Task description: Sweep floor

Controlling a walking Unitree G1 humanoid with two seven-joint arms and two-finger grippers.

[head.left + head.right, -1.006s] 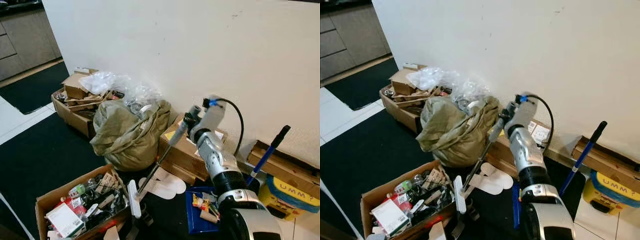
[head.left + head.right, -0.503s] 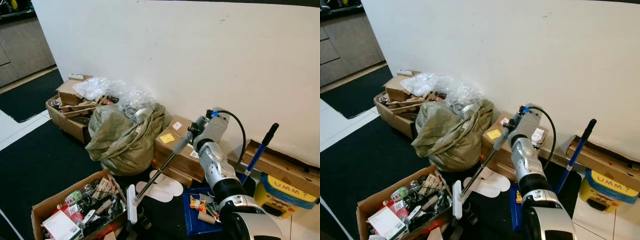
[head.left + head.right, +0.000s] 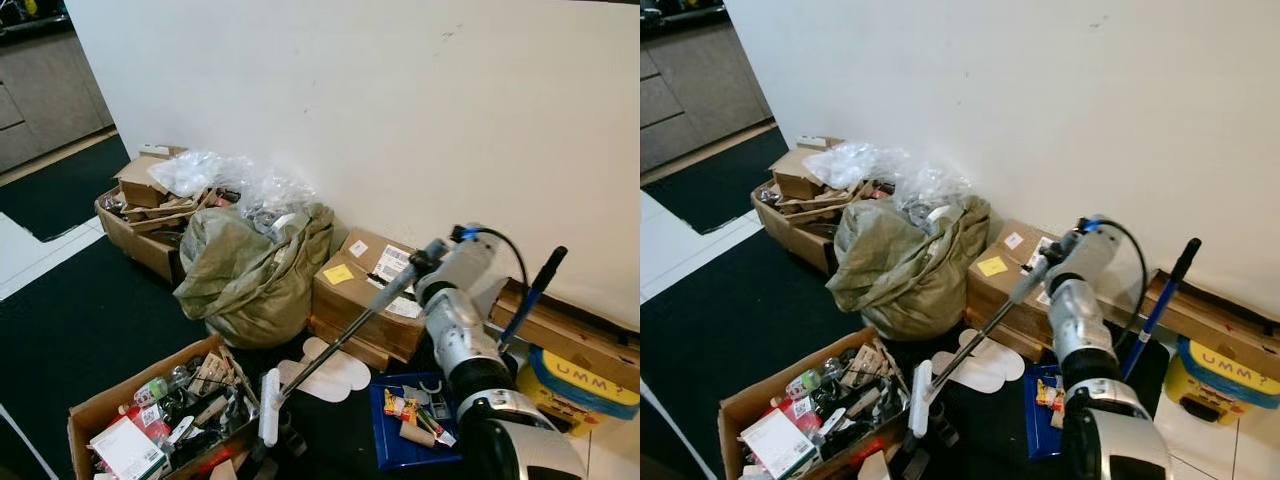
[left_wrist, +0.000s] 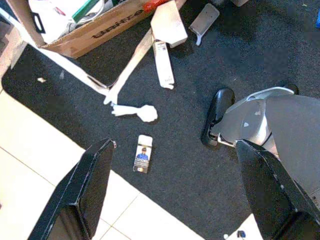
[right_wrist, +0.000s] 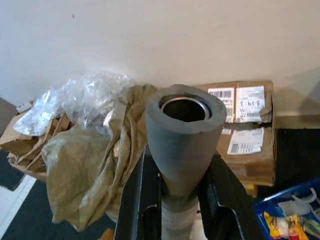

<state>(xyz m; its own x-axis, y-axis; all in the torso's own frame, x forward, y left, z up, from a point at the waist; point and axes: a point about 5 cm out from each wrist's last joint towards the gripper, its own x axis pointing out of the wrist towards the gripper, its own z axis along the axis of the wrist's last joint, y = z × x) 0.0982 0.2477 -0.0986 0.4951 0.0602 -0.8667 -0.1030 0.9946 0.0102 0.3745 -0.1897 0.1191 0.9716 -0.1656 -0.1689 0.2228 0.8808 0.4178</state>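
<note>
The right gripper (image 5: 177,197) is clamped around the grey foam grip of a broom (image 3: 345,343), its two black fingers (image 5: 145,200) pressing the handle from both sides, with the hollow handle end sticking out just past them. From the gripper the broom's shaft slopes down and away toward the robot's left, ending in a white head (image 3: 269,407) that rests on the dark carpet (image 3: 90,330), just beside an open cardboard box of odds and ends (image 3: 160,410).

Just beyond the gripper, against the white wall (image 3: 400,110), sits a brown carton with shipping labels (image 3: 365,295). Farther to the gripper's left is a bulging olive sack (image 3: 250,270) with crumpled clear plastic (image 3: 215,170) above it, and another box of cardboard scraps (image 3: 145,205) behind that. Below the gripper lie two white insoles (image 3: 325,372) and a blue tray of small items (image 3: 415,420). To its right a blue-handled pole (image 3: 530,295) leans by a yellow container (image 3: 585,378).

The left gripper (image 4: 175,195) hangs over the carpet with its fingers (image 4: 82,190) spread wide apart, holding nothing. Below it lie a small card (image 4: 143,154), a white scrap (image 4: 135,111) and flattened cardboard pieces (image 4: 162,30), with the robot's foot (image 4: 217,115) nearby.
</note>
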